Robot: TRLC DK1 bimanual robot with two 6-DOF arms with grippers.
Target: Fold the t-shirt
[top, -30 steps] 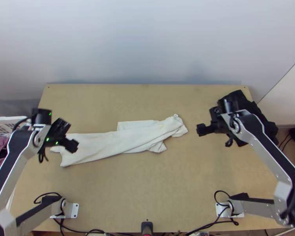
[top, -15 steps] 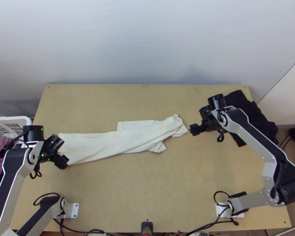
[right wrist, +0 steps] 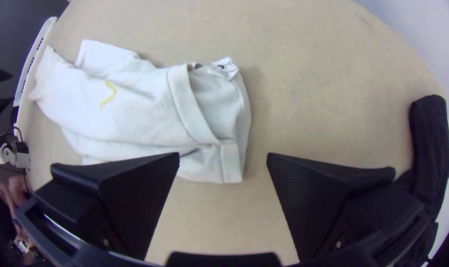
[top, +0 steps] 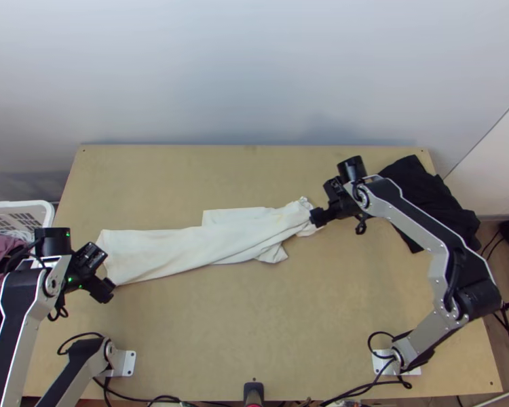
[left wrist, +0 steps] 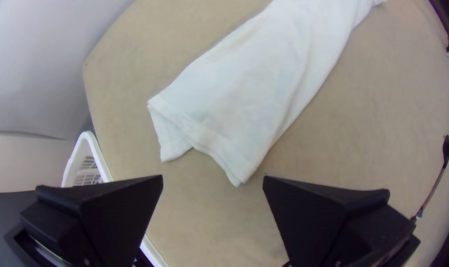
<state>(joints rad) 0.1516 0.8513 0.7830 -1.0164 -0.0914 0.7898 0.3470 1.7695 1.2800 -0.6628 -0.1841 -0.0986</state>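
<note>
The white t-shirt (top: 180,247) lies as a long narrow strip across the table, its layers folded over lengthwise and its collar end slightly rumpled. At its left end, near the hem, is my left gripper (top: 104,290). Seen from the left wrist, the left gripper (left wrist: 213,183) stands open beside the shirt's hem corners (left wrist: 219,143), with nothing between its fingers. My right gripper (top: 316,218) is above the shirt's collar end. In the right wrist view the right gripper (right wrist: 224,160) is open, and the collar with its label (right wrist: 226,68) lies near it, ungripped.
A black cloth (top: 434,203) lies at the table's right edge. A white basket (top: 49,214) with clothes stands off the table's left edge. Bare tabletop (top: 254,319) stretches between the shirt and the arms' bases.
My left gripper has moved left and nearer the front edge, off the shirt's hem end. My right gripper has come leftward to the collar end. The shirt lies as before.
</note>
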